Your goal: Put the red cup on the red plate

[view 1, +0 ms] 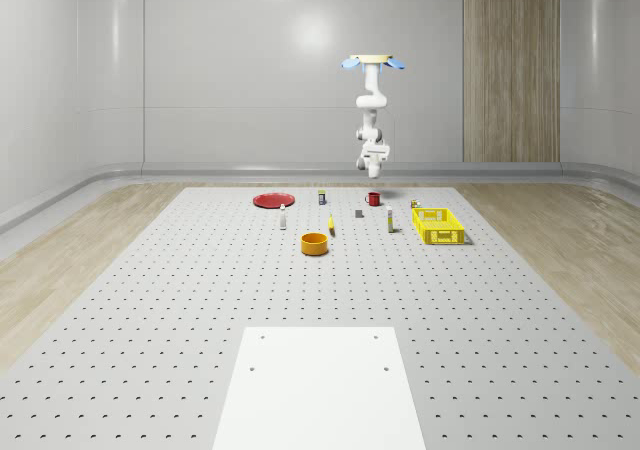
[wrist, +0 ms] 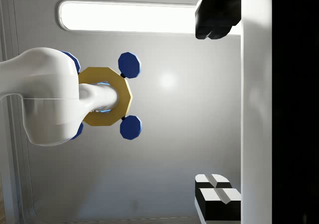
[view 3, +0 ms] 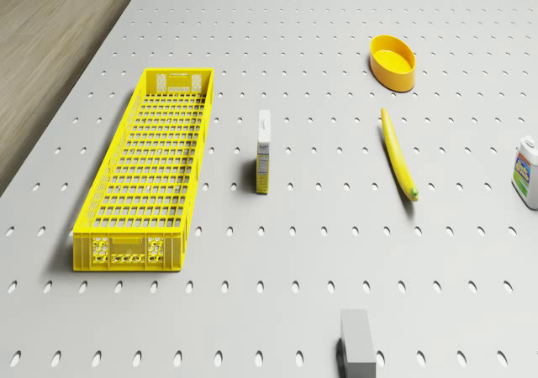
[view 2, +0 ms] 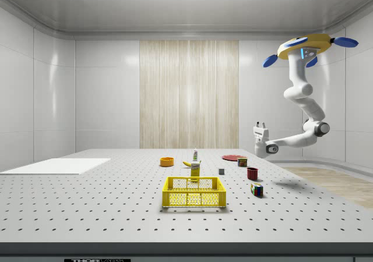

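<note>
The red cup (view 1: 373, 199) stands upright on the perforated table, also in the side view as the red cup (view 2: 252, 173). The red plate (view 1: 272, 200) lies flat well off to the whole-scene view's left of it; the side view has the red plate (view 2: 232, 157) behind the cup. The drone (view 1: 372, 62) hovers high over the cup's area, its arm hanging down. My gripper (view 2: 260, 125) is above the cup, turned upward, open and empty. In the wrist view the gripper (wrist: 217, 109) faces the ceiling and the drone (wrist: 104, 96), one fingertip (wrist: 215, 22) far from the other.
A yellow crate (view 1: 438, 225), orange bowl (view 1: 315, 243), banana (view 1: 331, 227) and small boxes stand near the cup. A coloured cube (view 2: 256, 189) lies close to it. The drone view has the crate (view 3: 143, 176), box (view 3: 264, 151), banana (view 3: 398, 154), bowl (view 3: 392, 62), grey block (view 3: 359, 342).
</note>
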{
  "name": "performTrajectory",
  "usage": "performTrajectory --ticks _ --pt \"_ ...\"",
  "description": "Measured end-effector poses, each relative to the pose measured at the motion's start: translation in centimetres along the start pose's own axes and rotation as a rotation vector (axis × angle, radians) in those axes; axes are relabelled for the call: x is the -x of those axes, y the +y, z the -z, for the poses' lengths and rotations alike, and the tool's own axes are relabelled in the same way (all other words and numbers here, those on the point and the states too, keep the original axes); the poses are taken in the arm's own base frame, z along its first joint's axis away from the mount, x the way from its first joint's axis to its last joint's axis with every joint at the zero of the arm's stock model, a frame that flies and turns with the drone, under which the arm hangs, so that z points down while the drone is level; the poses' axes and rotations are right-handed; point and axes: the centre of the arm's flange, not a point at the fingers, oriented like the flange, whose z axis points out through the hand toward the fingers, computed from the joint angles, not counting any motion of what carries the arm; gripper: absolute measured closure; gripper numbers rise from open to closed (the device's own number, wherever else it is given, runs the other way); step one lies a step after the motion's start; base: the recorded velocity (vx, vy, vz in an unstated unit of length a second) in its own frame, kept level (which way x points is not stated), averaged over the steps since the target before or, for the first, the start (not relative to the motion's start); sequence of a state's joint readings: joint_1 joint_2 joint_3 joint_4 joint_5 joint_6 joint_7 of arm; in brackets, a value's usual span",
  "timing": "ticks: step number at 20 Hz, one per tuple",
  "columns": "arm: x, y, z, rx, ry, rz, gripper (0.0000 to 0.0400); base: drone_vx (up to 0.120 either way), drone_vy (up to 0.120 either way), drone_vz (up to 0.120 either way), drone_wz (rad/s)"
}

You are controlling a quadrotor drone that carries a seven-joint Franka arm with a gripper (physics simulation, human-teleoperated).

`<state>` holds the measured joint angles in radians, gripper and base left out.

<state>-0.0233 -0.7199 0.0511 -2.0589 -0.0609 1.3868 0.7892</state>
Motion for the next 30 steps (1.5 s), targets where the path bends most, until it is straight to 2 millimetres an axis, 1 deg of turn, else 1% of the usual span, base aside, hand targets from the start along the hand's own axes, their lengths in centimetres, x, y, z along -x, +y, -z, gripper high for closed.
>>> performTrajectory --ticks 4,7,8,10,12,14,15,18,21,23,26,30 --pt "0.6 -0.6 0.0 0.061 0.065 0.002 0.0 0.12 0.0 0.0 0.0" --pt "1.5 -1.4 -0.2 0.144 0.151 0.004 0.0 0.12 0.0 0.0 0.0" --pt "1.9 -1.8 -0.4 0.182 0.19 0.005 0.0 0.12 0.0 -0.12 0.0" --pt "2.8 -2.7 -0.8 0.279 0.289 0.007 0.0 0.0 0.0 -0.12 0.0" --pt "4.0 -3.8 -1.7 0.411 0.422 0.011 0.0 0.0 0.0 -0.12 0.0" --pt "5.3 -5.1 -3.3 0.583 0.594 0.015 0.0 0.0 0.0 -0.12 0.0" --pt "5.9 -5.7 -4.5 0.685 0.696 0.018 0.0 0.0 0.0 -0.12 0.0" --pt "7.1 -6.8 -9.1 1.037 1.045 0.026 0.0 0.0 0.0 -0.12 0.0" --pt "6.6 -6.2 -14.0 1.396 1.401 0.034 0.0 0.0 0.0 -0.12 0.0" --pt "5.6 -5.1 -16.3 1.598 1.6 0.039 0.0 0.0 0.0 -0.12 0.0" --pt "4.0 -3.5 -18.4 1.82 1.819 0.046 0.0 0.0 0.0 -0.12 0.0" --pt "2.5 -1.9 -19.5 1.991 1.988 0.056 0.0 0.0 0.0 -0.12 0.0"
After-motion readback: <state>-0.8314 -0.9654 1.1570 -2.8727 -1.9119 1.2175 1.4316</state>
